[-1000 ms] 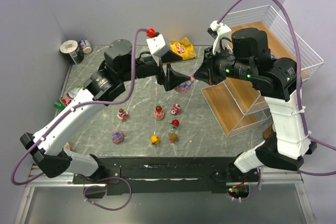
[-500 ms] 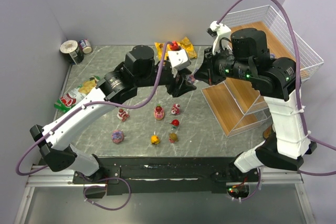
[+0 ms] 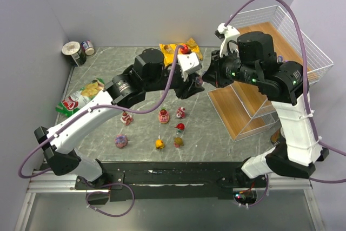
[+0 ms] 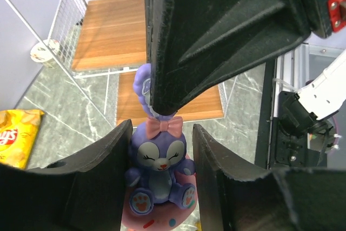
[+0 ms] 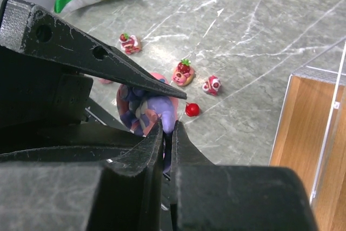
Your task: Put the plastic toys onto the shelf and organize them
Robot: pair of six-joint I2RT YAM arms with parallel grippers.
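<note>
A fixed camera high at the near side looks down over the whole table (image 3: 146, 131); each wrist camera looks forward from its wrist, very close. Both wrist views share the purple bunny (image 4: 159, 160).

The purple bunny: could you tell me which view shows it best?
Left wrist view: the purple bunny faces the camera, face and bow clear. The right wrist view shows a purple sliver between jaws; the top view nearly hides it.

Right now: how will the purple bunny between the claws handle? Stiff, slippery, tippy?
Probably rigid: the purple bunny looks like glossy moulded plastic, so perhaps slippery. The right claw pinches only its thin ear, so it may swivel. Its wide pink base should stand steady; the left claw flanks it.
</note>
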